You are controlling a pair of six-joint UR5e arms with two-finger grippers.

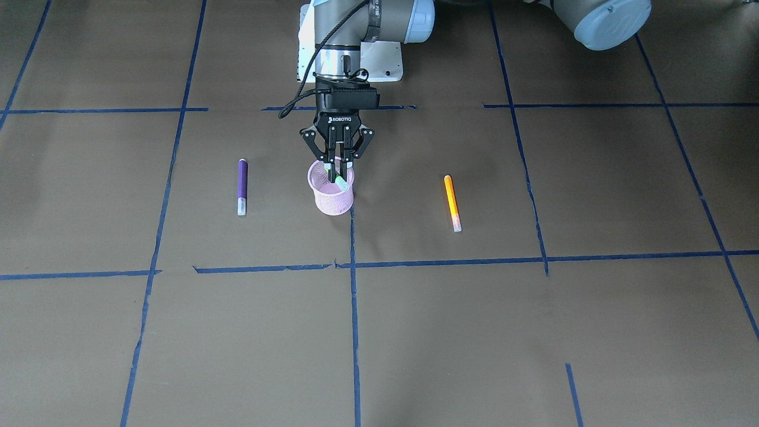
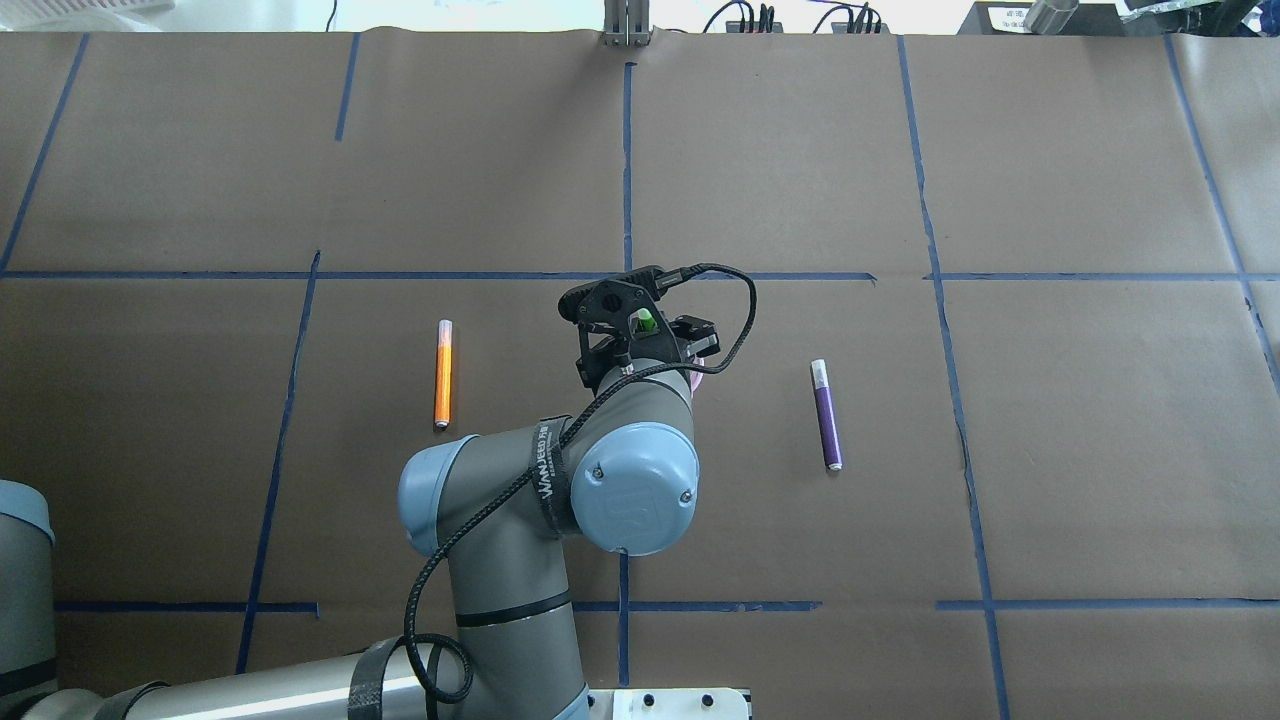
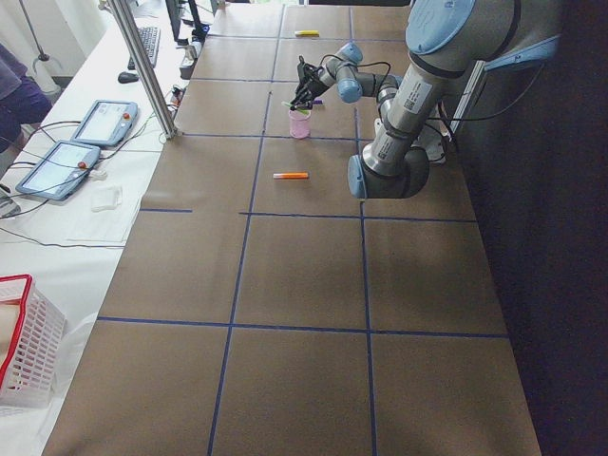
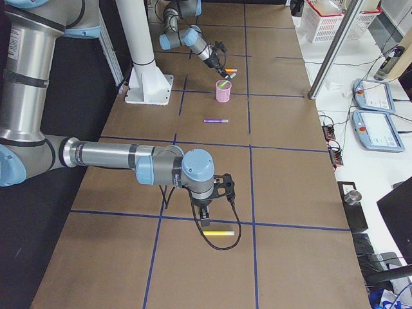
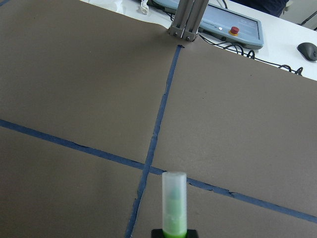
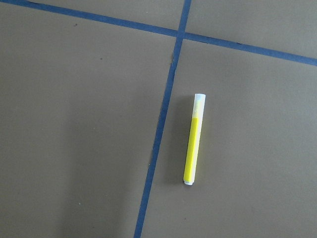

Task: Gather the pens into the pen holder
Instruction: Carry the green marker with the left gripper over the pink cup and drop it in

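The pink mesh pen holder (image 1: 332, 198) stands mid-table. My left gripper (image 1: 337, 168) hangs right over it, shut on a green pen (image 1: 341, 181) that tilts with its pale cap up and its green end low at the holder's rim. The left wrist view shows that pen (image 5: 174, 208) sticking out from the fingers. A purple pen (image 1: 242, 187) and an orange pen (image 1: 452, 203) lie flat on either side of the holder. A yellow pen (image 6: 192, 146) lies on the table under the right wrist camera. My right gripper (image 4: 205, 212) hovers just above that pen (image 4: 218, 232); it is open.
Blue tape lines (image 1: 354, 308) grid the brown table. Operator consoles (image 3: 103, 120) and a metal post (image 3: 142, 66) stand on the white side bench. A red-and-white basket (image 3: 24, 342) sits at that bench's near end. The robot's white base plate (image 1: 388, 59) is behind the holder.
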